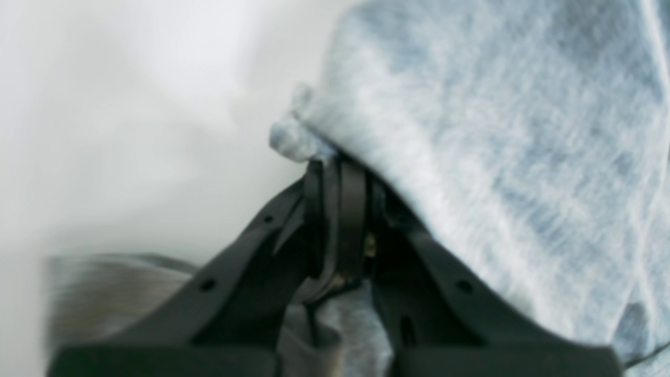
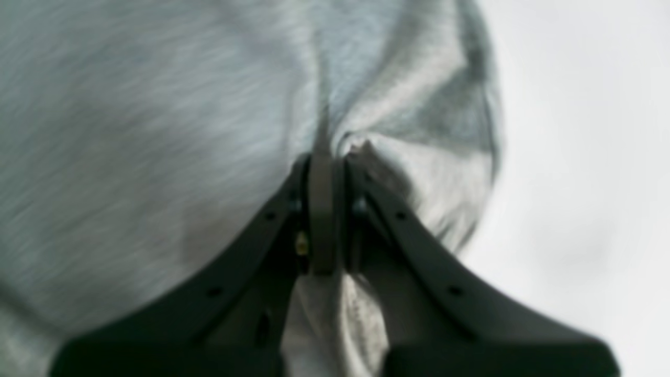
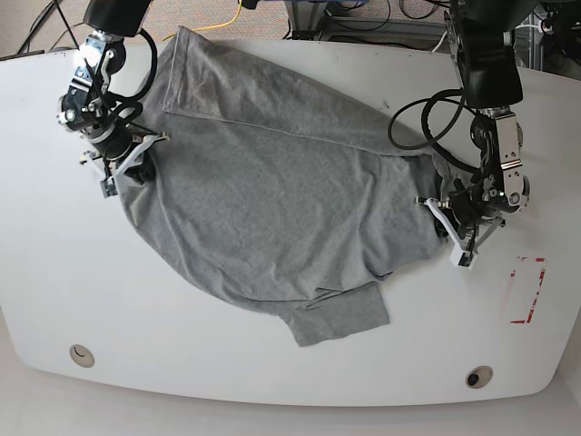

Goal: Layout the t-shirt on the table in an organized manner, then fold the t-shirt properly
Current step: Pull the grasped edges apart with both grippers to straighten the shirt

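Nearest the table's (image 3: 272, 381) front edge sit two round grommet holes (image 3: 82, 355), and past them a short sleeve (image 3: 340, 318) pokes out of the heather-grey t-shirt (image 3: 272, 200), which lies spread but rumpled across the middle with no lettering or label visible. A red dashed rectangle (image 3: 525, 291) marks the white top just beyond the left gripper (image 3: 454, 227), clamped tight on a bunched edge of the fabric, while the right gripper (image 3: 127, 162) is pinched together on the opposite edge. Both wrist views are blurred and filled with cloth; cables (image 3: 227, 18) lie beyond the far edge, cut off.
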Controlling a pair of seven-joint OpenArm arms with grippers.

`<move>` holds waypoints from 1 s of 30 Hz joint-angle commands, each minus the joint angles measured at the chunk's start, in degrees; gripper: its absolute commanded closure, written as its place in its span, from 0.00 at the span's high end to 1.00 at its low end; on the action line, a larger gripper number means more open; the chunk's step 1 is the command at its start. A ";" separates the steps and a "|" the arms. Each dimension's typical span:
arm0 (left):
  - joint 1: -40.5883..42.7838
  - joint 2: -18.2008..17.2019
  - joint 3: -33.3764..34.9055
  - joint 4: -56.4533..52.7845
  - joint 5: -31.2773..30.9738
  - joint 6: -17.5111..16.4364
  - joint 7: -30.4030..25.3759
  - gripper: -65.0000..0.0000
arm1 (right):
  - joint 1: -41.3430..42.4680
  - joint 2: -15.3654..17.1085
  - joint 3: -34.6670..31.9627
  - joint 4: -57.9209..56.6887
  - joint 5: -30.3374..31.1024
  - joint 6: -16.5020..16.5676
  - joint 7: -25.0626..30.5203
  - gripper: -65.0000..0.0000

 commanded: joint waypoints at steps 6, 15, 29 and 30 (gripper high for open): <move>-9.13 -2.67 2.73 -7.54 -0.29 0.19 -4.61 0.11 | -8.88 -6.26 0.36 12.11 -0.06 -0.01 -2.49 0.00; -12.99 -6.36 5.63 -12.37 -0.46 -0.16 -10.50 0.12 | -17.49 -12.33 0.36 19.40 -0.14 -0.01 -2.49 0.00; -16.34 -11.28 5.72 -14.31 -0.73 -7.10 -14.63 0.51 | -17.14 -10.31 1.15 22.57 -0.32 -0.01 -2.49 0.58; -16.34 -11.55 5.19 -13.78 -0.73 -7.10 -14.63 0.59 | -16.97 -10.13 1.59 22.57 -0.32 -0.01 -2.49 0.66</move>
